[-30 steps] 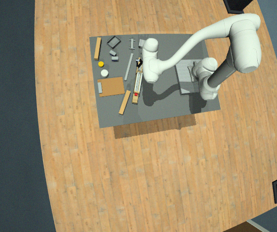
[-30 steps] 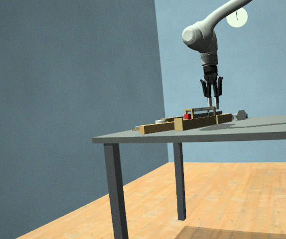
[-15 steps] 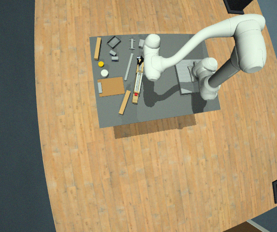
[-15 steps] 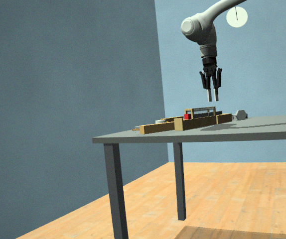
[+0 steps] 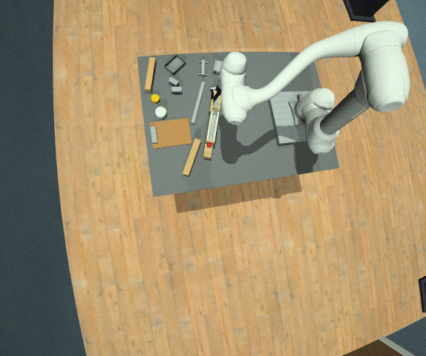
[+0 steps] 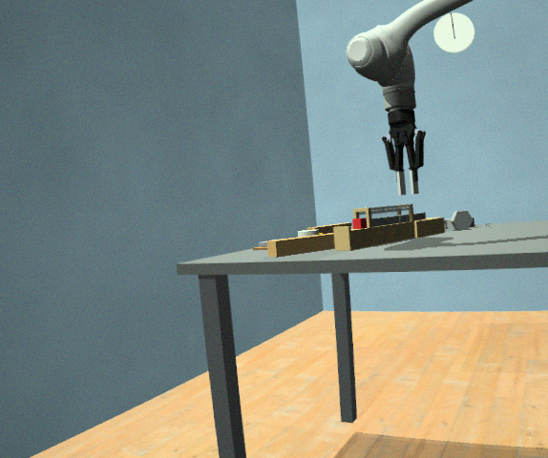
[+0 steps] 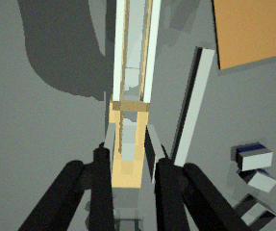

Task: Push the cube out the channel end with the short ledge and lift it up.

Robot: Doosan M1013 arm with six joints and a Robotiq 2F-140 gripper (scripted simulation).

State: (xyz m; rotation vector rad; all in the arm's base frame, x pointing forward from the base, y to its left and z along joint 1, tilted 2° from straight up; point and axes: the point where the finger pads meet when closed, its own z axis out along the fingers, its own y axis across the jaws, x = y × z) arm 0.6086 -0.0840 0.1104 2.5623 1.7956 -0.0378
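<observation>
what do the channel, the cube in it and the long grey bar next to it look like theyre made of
The channel looks like matte light wood: tan base and end frames. Its side rails are pale and whitish, perhaps clear plastic, though that is uncertain. The cube is plain saturated red with no grain, likely plastic or painted. The long bar is flat mid-grey without shine, maybe metal or plastic; the look leaves it open.

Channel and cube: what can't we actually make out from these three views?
- Red cube: absent from the wrist view, lying beyond its top edge; tiny in the top view.
- Raised lip and ledge on the channel: too small in the top view; side wall hides them in the exterior view.
- Claw: mostly under the arm's wrist in the top view.
- Channel's near end: claw fingers partly cover it, wrist view.
</observation>
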